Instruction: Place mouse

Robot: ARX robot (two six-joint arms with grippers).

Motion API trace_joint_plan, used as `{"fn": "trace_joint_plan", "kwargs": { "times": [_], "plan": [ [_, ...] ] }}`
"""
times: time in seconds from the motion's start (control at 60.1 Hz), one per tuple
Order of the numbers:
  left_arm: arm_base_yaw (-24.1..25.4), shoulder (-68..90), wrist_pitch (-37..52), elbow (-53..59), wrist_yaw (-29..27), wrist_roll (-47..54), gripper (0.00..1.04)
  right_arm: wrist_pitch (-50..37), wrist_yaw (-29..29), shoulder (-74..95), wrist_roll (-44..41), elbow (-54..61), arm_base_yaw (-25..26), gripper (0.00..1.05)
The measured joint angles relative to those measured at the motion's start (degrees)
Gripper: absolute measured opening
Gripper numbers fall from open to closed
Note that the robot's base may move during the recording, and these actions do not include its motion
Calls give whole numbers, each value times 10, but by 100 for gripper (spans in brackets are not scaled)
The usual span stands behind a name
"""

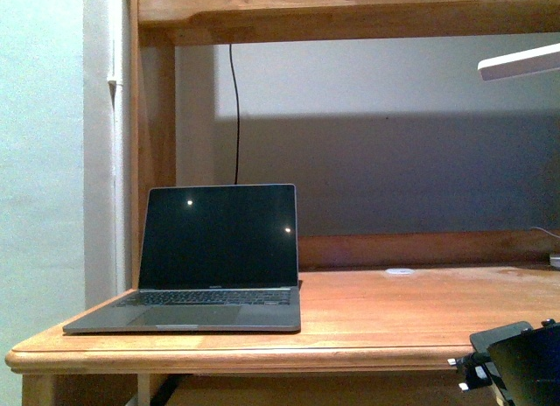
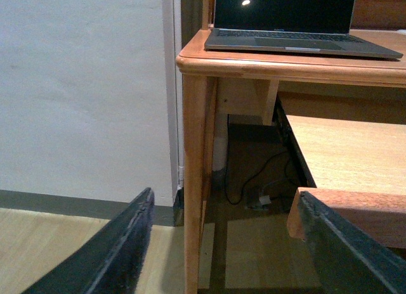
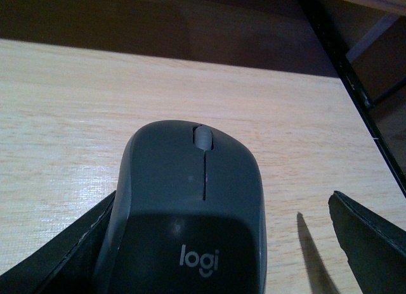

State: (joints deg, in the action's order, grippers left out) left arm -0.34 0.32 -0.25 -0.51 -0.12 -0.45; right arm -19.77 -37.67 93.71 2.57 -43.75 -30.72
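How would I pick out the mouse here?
Start at the wooden desk with the open laptop, then drop to the pale shelf under its top. Between the open fingers of the right claw lies the mouse: a dark grey dome with a scroll wheel and "logi" lettering.

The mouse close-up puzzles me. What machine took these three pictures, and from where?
It is a robot with two arms, each ending in a two-fingered hand and carrying a camera at the wrist. The wide picture comes from a camera on its body: an open laptop, screen dark, and a small white disc sit on a wooden desk. The left wrist picture looks past the left hand, open and empty, at the desk's leg. The close-up is the right wrist camera: the mouse lies on a pale wood board between the open fingers of the right hand, not clamped.
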Motion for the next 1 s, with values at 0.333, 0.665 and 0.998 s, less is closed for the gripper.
{"fn": "trace_joint_plan", "kwargs": {
  "times": [0.333, 0.665, 0.998],
  "plan": [
    [0, 0, 0, 0, 0, 0, 97, 78, 64, 2, 58, -37, 9, 63],
    [0, 0, 0, 0, 0, 0, 97, 133, 68, -58, 83, -61, 22, 56],
    [0, 0, 0, 0, 0, 0, 97, 123, 54, -26, 52, -259, -23, 56]
  ]
}}
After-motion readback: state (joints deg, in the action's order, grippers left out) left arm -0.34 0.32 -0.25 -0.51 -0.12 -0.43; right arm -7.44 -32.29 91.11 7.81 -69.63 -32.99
